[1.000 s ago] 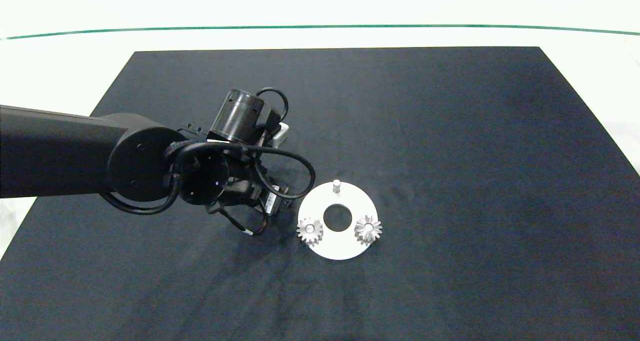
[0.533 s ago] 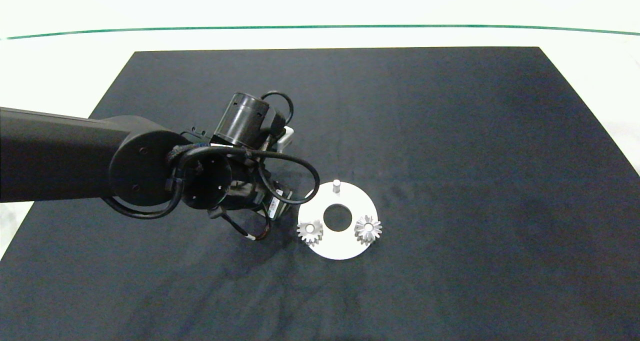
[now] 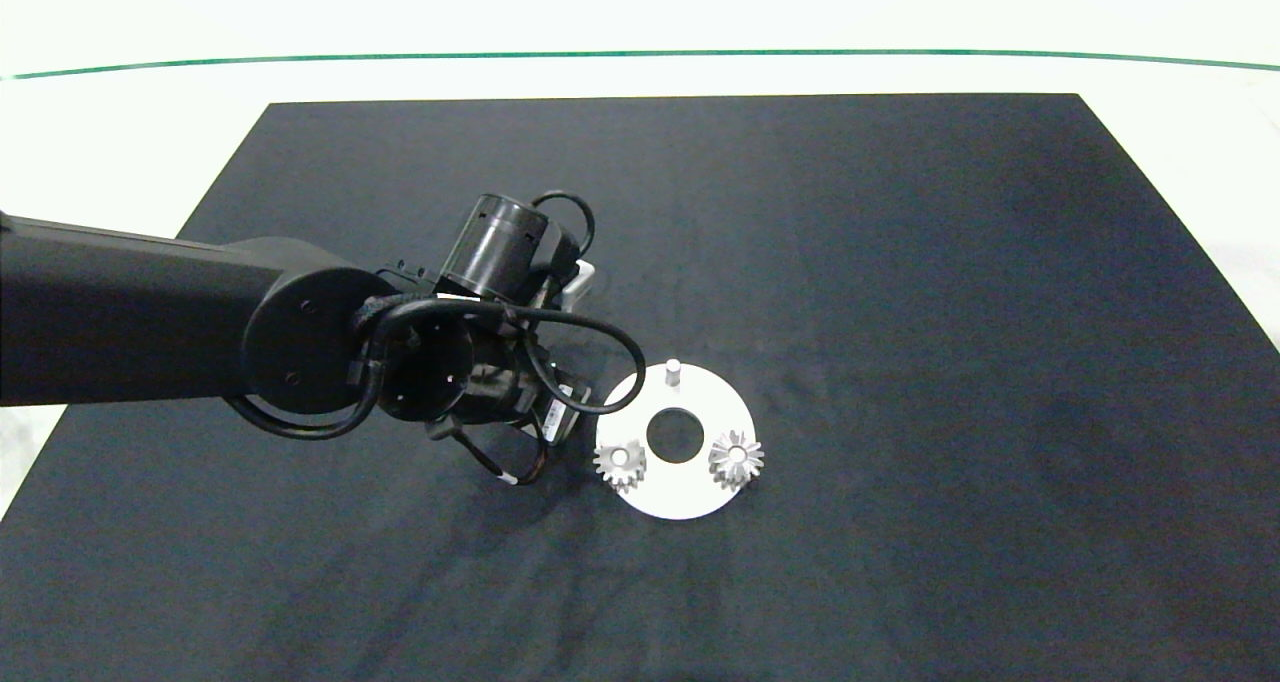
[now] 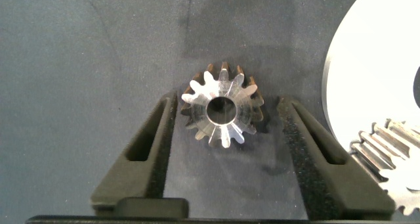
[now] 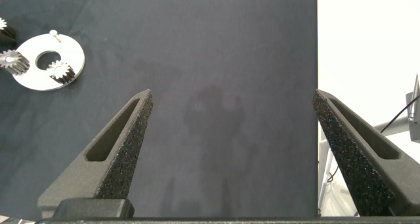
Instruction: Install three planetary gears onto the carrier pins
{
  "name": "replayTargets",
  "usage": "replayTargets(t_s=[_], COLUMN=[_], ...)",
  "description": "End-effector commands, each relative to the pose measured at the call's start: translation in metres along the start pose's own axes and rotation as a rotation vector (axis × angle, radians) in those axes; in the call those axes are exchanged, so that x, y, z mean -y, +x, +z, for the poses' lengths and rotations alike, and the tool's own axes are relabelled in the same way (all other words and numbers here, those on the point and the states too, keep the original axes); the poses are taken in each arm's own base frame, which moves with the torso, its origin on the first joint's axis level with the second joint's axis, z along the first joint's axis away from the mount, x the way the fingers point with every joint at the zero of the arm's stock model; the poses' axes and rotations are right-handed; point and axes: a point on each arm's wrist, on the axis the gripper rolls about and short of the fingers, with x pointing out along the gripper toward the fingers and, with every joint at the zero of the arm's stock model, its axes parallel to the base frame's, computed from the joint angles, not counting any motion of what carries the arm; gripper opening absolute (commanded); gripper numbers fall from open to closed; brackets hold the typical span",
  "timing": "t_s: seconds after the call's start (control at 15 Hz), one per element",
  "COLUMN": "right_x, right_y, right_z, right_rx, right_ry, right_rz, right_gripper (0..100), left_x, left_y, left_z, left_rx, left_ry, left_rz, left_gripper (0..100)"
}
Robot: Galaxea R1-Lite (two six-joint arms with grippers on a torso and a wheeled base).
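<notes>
While the dark left arm reaches in over the black matte mat (image 3: 900,262), its left gripper (image 4: 224,119) hangs just beside the flat white round disc (image 3: 690,497), foam-padded grey fingers (image 4: 147,152) spread with a narrow gap on either side of a small silvery toothed gear (image 4: 223,111) lying flat on the mat; neither pad touches its teeth. On the disc, two more silvery planetary gears sit over carrier pins, one at the near-left (image 3: 619,462) and one at the near-right (image 3: 736,457), flanking the large centre hole. A third short white-grey peg (image 3: 673,370) stands bare at the disc's far edge. Open mat stretches wide to the right and far side of the disc. Well away, the right gripper (image 5: 230,112) hovers high over bare mat near its border with the white tabletop (image 5: 367,46), jaws spread wide, holding nothing.
</notes>
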Motion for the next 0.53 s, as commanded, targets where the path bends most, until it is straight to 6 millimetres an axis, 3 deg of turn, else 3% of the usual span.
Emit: replayTargets(t_s=[0.07,0.53], right_x=[0.0001,0.0003], right_y=[-0.0001,-0.0012], right_z=[-0.0004,-0.0011], right_rx=[-0.003,0.000], right_ry=[-0.002,-0.002], right_rz=[0.001,0.000], right_gripper=[100,100], left_x=[0.0003,0.0000], left_y=[0.0004,-0.0003], left_z=[0.0016,0.0021], left_rx=[0.004,0.007], left_ry=[0.000,0.000], left_rz=[0.001,0.001], left_gripper=[54,39])
